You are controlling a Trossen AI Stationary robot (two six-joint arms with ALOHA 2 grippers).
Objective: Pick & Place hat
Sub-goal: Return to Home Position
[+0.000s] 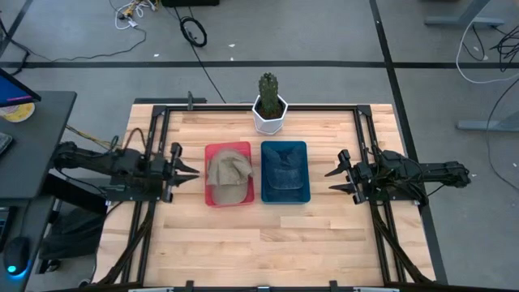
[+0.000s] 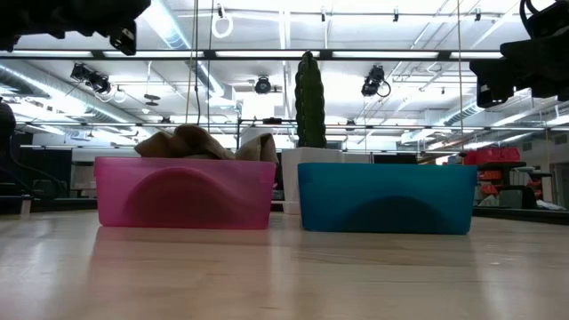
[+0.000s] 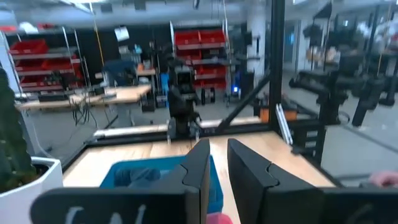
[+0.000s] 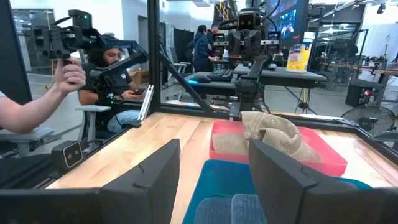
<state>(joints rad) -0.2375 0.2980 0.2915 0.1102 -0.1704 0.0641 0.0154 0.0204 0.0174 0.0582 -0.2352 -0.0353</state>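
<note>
A tan hat (image 1: 229, 174) lies crumpled in the pink bin (image 1: 209, 197), its crown rising above the rim in the low view (image 2: 200, 142) and the right wrist view (image 4: 273, 135). A blue denim hat (image 1: 285, 174) rests in the blue bin (image 1: 285, 147) beside it. My left gripper (image 1: 189, 171) hovers open left of the pink bin, above table height. My right gripper (image 1: 334, 179) hovers open right of the blue bin. In their wrist views the fingers (image 3: 214, 174) (image 4: 214, 180) stand apart.
A potted cactus (image 1: 269, 103) in a white pot stands at the table's far edge behind the bins. Black frame rails (image 1: 365, 138) run along the table's sides. Bare wood (image 1: 268, 243) lies near the front. A person's arm (image 4: 37, 99) shows beyond the table.
</note>
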